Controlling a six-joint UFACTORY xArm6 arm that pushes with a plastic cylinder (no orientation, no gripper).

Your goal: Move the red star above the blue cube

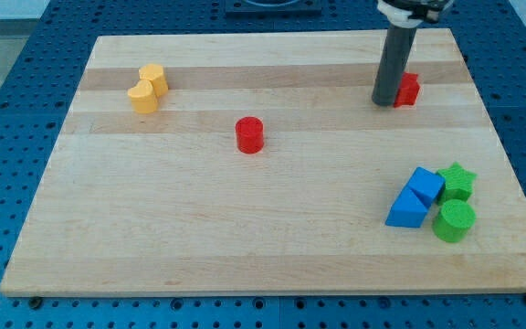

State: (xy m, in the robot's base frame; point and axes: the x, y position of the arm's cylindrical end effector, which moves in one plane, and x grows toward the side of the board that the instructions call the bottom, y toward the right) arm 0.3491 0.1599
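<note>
The red star [408, 89] lies near the view's upper right, partly hidden behind my rod. My tip [385, 102] rests on the board against the star's left side. The blue cube [426, 185] sits at the view's lower right, well below the star, touching a blue triangular block [406, 210].
A green star [457, 180] and a green cylinder [454, 221] crowd the right of the blue blocks. A red cylinder [249, 134] stands mid-board. A yellow double-lobed block [147, 88] lies at the upper left. The wooden board's [245, 238] right edge is close to the red star.
</note>
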